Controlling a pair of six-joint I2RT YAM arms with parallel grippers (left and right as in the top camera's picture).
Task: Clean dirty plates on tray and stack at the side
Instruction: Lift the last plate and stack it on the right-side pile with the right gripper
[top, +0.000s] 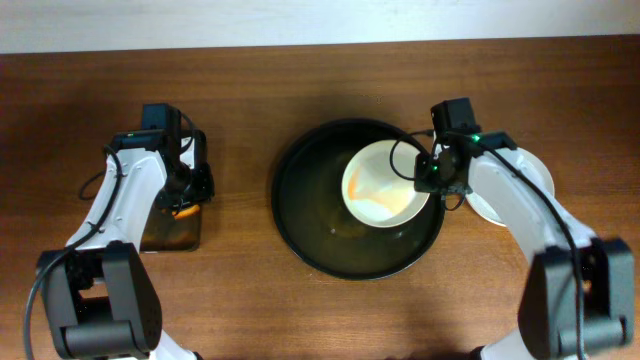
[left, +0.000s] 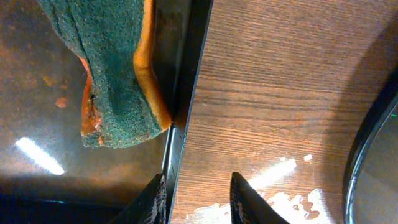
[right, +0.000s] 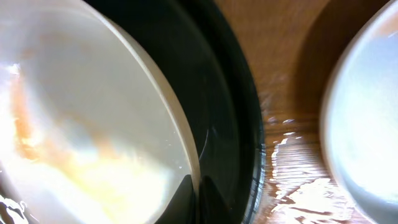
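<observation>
**Two-arm plate-cleaning station, overhead and wrist views.** The right gripper (right: 196, 190) is almost closed, with a finger on each side of the right-hand rim of the smeared plate (top: 380, 185), a cream-white plate with an orange streak across its well. The smeared plate is held over the round tray (top: 300, 215), off-centre toward this gripper, and the tray's raised black rim passes just outside the fingertips. Beyond that rim, on the side of the gripper away from the smeared plate, a second plate (right: 367, 124) rests on the table (top: 300, 80). It is pale with no smear showing, and the right arm partly covers it in the overhead view. The wood between the round tray and the second plate glistens with water. The left gripper (left: 199, 186) is open and holds nothing. Its fingers stand apart astride the edge of the small tray (left: 37, 124), one over the tray's rim and the other over the table. Ahead of these fingertips and to their left, a sponge (left: 115, 81) with a green face and orange backing lies inside the small tray against its rim, clear of both fingers. The round tray's rim curves past well to this gripper's right.
</observation>
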